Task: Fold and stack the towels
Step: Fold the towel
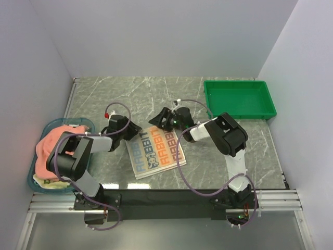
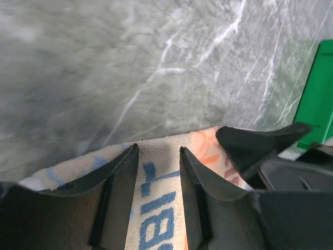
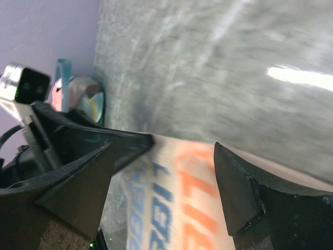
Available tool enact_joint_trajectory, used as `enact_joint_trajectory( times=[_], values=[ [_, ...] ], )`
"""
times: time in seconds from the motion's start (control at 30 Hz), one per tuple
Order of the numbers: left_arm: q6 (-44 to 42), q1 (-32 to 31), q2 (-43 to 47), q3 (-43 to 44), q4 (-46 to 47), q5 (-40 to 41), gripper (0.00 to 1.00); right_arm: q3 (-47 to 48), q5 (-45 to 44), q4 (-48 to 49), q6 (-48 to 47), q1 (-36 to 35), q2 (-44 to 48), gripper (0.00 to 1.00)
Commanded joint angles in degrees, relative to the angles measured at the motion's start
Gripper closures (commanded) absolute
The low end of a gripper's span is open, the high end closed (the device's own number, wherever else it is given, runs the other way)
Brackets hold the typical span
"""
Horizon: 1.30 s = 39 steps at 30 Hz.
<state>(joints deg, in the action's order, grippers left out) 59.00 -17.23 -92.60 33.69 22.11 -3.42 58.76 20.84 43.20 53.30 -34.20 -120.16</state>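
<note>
**Both grippers at the far edge of the lettered towel**

A cream terry towel printed with blue and orange "RABBIT" letters (image 1: 157,152) lies spread flat on the grey-green marbled table (image 1: 251,134), between the two arms and a little left of centre. It sits slightly askew, its near edge close to the arms' mounting rail.

The left gripper (image 1: 137,134) is down at the towel's far-left corner. Its wrist camera shows the two black fingers (image 2: 118,179) standing apart with a strip of flat, lettered cloth visible in the gap between them (the cloth there looks neither bunched nor lifted). The fingertips reach about to the towel's far hem.

The right gripper (image 1: 166,121) is at the middle of the far edge, near the left one. Its jaws are spread wide, one finger (image 3: 243,190) on each side of the orange lettering, and nothing is clamped between them. Each wrist view catches a black fingertip of the other gripper just beside its own.

At the table's left edge a blue plastic basket (image 1: 74,121) holds a heaped salmon-pink towel (image 1: 52,139), with a pale yellow cloth (image 1: 44,180) showing beneath it at the near end. A green plastic tray (image 1: 238,110) sits at the far right, well apart from the towel.
</note>
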Motion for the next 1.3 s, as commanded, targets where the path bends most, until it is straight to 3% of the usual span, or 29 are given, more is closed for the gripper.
enact_joint_trajectory(
  times=[0.0,0.13,0.33,0.63,0.77,0.93,1.17,1.27],
  values=[
    [-0.47,1.67,1.54,-3.45,0.65,1.57,0.56,-3.91,-1.68,8.81,3.12,3.51,-2.62,0.17],
    [-0.56,3.34,1.81,-4.69,1.27,1.14,0.56,-7.96,-2.73,13.22,5.41,6.07,-2.80,0.18],
    [-2.05,3.87,4.26,-2.41,-1.01,1.13,0.54,-8.32,-4.85,8.22,2.52,6.77,0.10,0.18],
    [-5.21,3.09,16.48,2.17,-8.92,2.98,0.47,-6.65,-1.24,5.67,0.15,6.51,3.52,0.19],
    [-4.95,2.47,17.45,-0.28,-10.07,2.89,0.53,-6.82,-0.19,3.65,-1.26,6.42,7.12,0.20],
    [-4.07,2.29,13.94,-3.98,-7.70,3.24,0.69,-7.43,-0.01,1.01,-2.76,6.07,8.80,0.22],
    [-4.95,2.29,11.56,-4.51,-10.42,6.67,0.71,-8.84,-0.01,-4.69,-6.79,5.37,12.39,0.27],
    [-5.65,2.29,11.12,-3.03,-12.87,7.81,0.69,-7.09,-3.15,-14.95,-13.03,3.53,15.38,0.28]
  ],
)
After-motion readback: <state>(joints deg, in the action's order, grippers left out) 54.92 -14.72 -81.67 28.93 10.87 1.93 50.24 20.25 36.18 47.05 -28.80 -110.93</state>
